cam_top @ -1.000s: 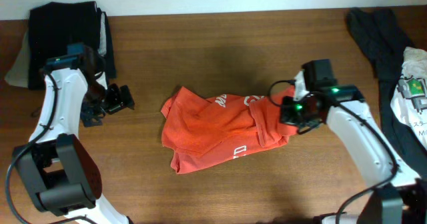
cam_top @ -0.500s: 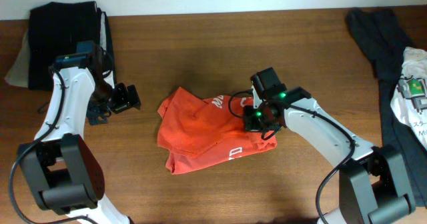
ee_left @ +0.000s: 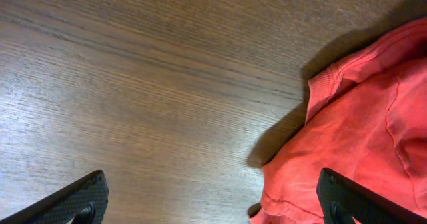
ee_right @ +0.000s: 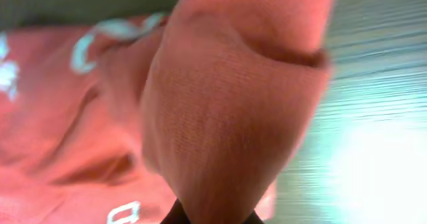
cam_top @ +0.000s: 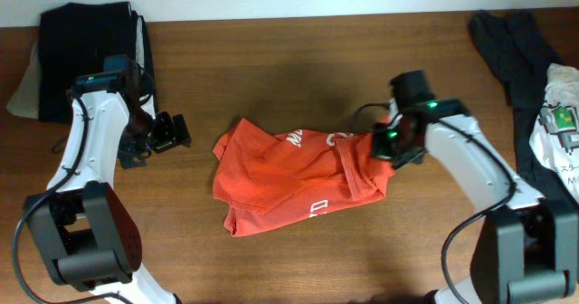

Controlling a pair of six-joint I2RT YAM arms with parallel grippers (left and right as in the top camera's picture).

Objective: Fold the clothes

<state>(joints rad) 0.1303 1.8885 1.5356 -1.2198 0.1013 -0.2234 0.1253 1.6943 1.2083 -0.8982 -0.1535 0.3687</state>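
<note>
The clothes to hand are a red-orange T-shirt [cam_top: 298, 177] with white lettering, lying crumpled mid-table. My right gripper [cam_top: 386, 145] is at the shirt's right edge, shut on a bunched fold of it. In the right wrist view that fold [ee_right: 227, 104] fills the middle of the frame and hides most of the right gripper [ee_right: 213, 217]. My left gripper [cam_top: 168, 132] hovers open just left of the shirt, apart from it. In the left wrist view the left gripper [ee_left: 213, 207] spans bare wood, with the shirt's edge [ee_left: 360, 124] by its right fingertip [ee_left: 363, 201].
A folded black garment [cam_top: 90, 42] on a pale one [cam_top: 23, 91] lies at the back left. A dark grey garment [cam_top: 511, 51] and a white one [cam_top: 556, 132] lie at the right edge. The wooden table [cam_top: 298, 69] shows between them.
My right gripper swung left over the shirt, then back right with the fold in it. The shirt's left part shifted slightly left. The left gripper edged right, then held still.
</note>
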